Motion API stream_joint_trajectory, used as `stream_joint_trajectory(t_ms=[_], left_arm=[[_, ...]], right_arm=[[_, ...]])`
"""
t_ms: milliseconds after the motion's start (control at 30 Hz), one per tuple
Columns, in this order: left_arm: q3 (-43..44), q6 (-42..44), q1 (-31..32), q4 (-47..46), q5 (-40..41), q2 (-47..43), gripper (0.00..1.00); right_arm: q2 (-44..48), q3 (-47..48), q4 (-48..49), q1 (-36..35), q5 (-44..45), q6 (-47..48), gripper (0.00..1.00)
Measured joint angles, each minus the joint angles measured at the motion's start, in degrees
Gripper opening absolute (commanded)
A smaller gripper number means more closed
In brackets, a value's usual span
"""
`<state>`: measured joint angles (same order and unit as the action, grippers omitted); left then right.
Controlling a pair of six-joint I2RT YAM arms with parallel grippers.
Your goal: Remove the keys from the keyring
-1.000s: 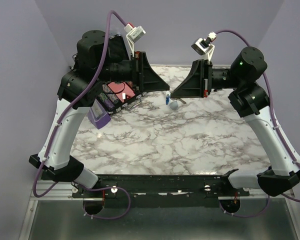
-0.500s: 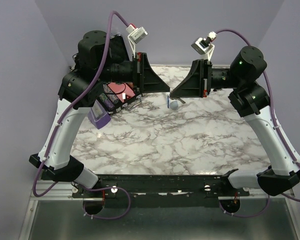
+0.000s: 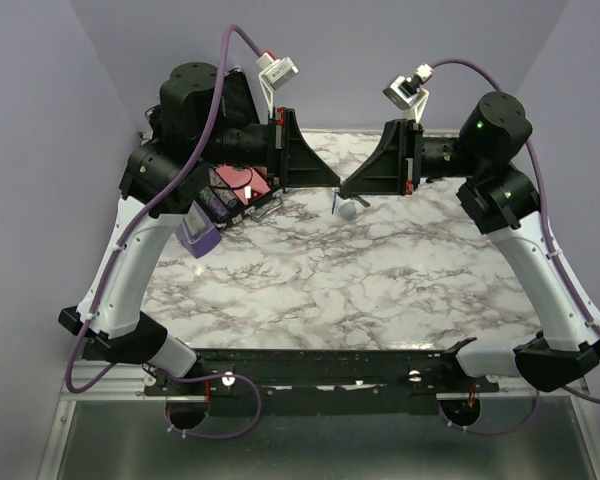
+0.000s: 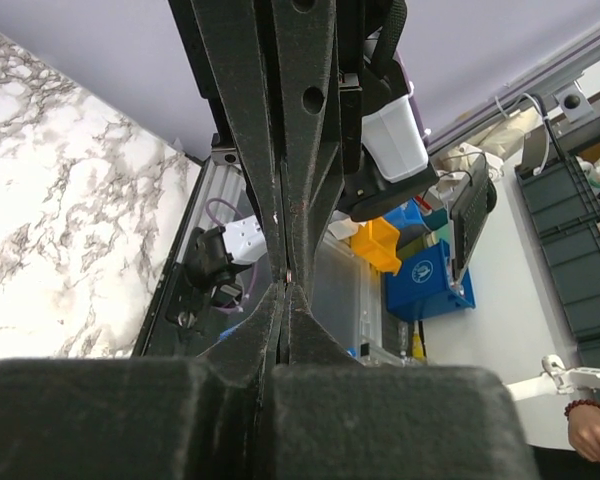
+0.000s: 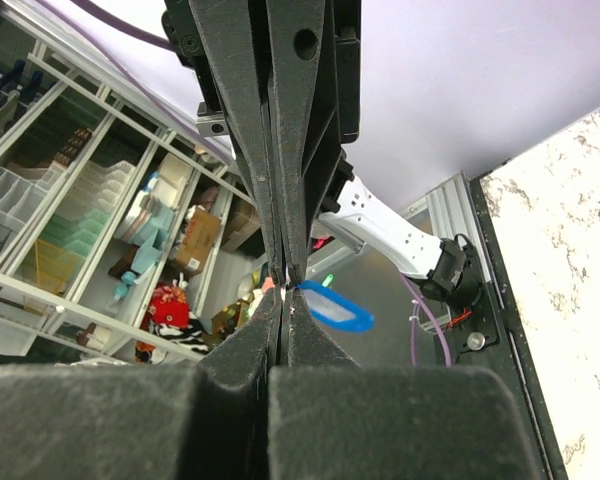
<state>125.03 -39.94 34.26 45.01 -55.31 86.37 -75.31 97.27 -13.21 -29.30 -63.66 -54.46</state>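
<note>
My two grippers meet tip to tip above the far middle of the marble table (image 3: 380,290). My right gripper (image 3: 347,187) is shut; in the right wrist view (image 5: 285,290) the blue oval keyring (image 5: 338,310) hangs at its fingertips, pinched by its edge. My left gripper (image 3: 334,184) is shut too; in the left wrist view (image 4: 283,285) a small metal glint, apparently the key (image 4: 288,272), sits between its tips. From above only a thin blue sliver of the keyring (image 3: 337,203) shows below the tips. The key is too small to make out there.
A pale round-headed object (image 3: 349,211) lies on the table just under the grippers. A purple metronome (image 3: 198,229) and a red and dark cluster of items (image 3: 238,183) stand at the far left, beside the left arm.
My left gripper has closed, with its tips still at the right gripper's. The blue keyring has turned edge-on and shows less from above. The right arm has hardly moved.
</note>
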Motion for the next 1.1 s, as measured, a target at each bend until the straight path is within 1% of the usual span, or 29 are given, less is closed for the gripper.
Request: stream_joint_trajectory(t_ms=[167,367,533,800,1100], left_arm=[[-2.4,-1.2,0.0,-2.1,0.9,-1.3,0.00],[-5.6,-3.1,1.5,-5.4,6.1,-3.7,0.00],[-7.4,-4.8,3.7,-7.6,13.0,-5.7,0.00],[-14.3,-9.0,7.0,-14.4,26.3,-10.5,0.00],[-17.8,-12.0,9.6,-19.3,35.5,-12.7,0.00]], right_arm=[[0.0,0.0,-0.3,0.0,0.7,0.6,0.01],[1.6,-1.4,0.8,0.0,3.9,-0.1,0.01],[3.7,-4.4,5.4,0.0,7.6,-2.7,0.01],[4.0,-5.9,10.9,0.0,11.7,-6.5,0.01],[4.0,-7.6,17.1,0.0,15.0,-10.4,0.01]])
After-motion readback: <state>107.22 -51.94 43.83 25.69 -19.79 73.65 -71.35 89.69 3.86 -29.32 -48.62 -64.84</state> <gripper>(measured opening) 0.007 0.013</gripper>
